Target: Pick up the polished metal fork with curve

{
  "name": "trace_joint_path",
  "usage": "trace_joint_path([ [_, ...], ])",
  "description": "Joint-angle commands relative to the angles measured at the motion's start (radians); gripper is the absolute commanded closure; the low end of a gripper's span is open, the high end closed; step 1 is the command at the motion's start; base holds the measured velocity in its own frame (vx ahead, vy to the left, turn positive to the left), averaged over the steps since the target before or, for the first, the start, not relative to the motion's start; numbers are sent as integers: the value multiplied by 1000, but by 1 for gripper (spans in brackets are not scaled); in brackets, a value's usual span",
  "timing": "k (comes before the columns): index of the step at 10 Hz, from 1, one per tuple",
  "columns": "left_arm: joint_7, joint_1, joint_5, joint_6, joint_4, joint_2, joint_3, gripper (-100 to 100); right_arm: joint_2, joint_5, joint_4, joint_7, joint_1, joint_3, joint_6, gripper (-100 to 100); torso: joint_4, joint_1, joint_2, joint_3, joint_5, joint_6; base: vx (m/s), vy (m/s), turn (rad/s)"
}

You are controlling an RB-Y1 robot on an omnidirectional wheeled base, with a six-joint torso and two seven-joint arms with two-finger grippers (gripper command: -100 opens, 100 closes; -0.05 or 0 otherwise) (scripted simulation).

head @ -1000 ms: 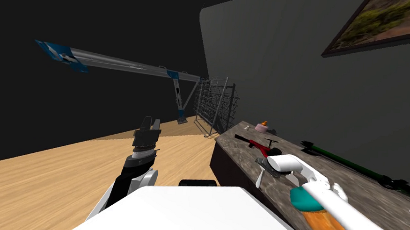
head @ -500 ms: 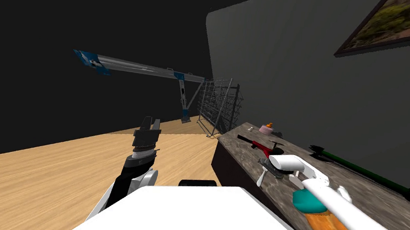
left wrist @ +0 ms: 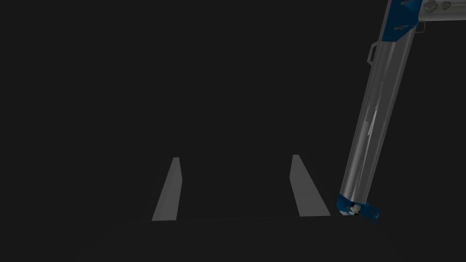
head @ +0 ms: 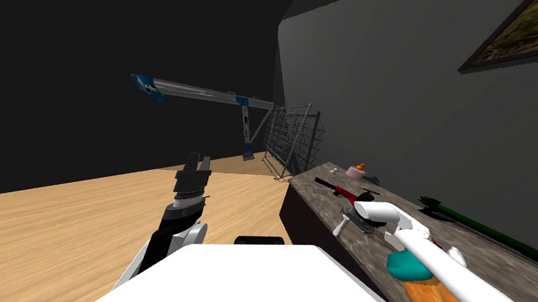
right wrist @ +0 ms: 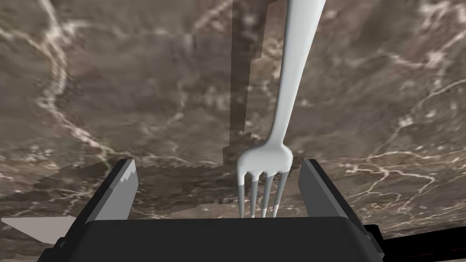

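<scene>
Poises the right gripper low over the desk, fingers spread astride the fork at lower centre for pinching, with left gripper idle, spread.

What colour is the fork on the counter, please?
The fork is plain pale grey-white, clearest in the right wrist view.

I read a brown marbled table carrying a red tool, a pink-and-orange item, a green rod and a teal-and-orange object.
</scene>
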Motion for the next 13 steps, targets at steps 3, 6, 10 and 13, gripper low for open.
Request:
trace_joint_path([
  [3,0,0,0,0,0,0,0,0,-15,-26,112,20,-52,16,-34,-100,1,1,6,3,0,-1,-109,16,235],
  [6,0,0,0,0,0,0,0,0,-30,-50,200,38,-109,33,-66,-100,-1,-4,1,0,-2,4,-44,3,79],
  [10,0,0,0,0,0,0,0,0,-45,-75,341,56,-166,50,-98,-100,-1,-6,4,1,-3,6,-96,25,167],
  [13,0,0,0,0,0,0,0,0,-60,-99,448,74,-216,67,-129,-100,-1,-6,5,2,-3,3,-123,39,251],
])
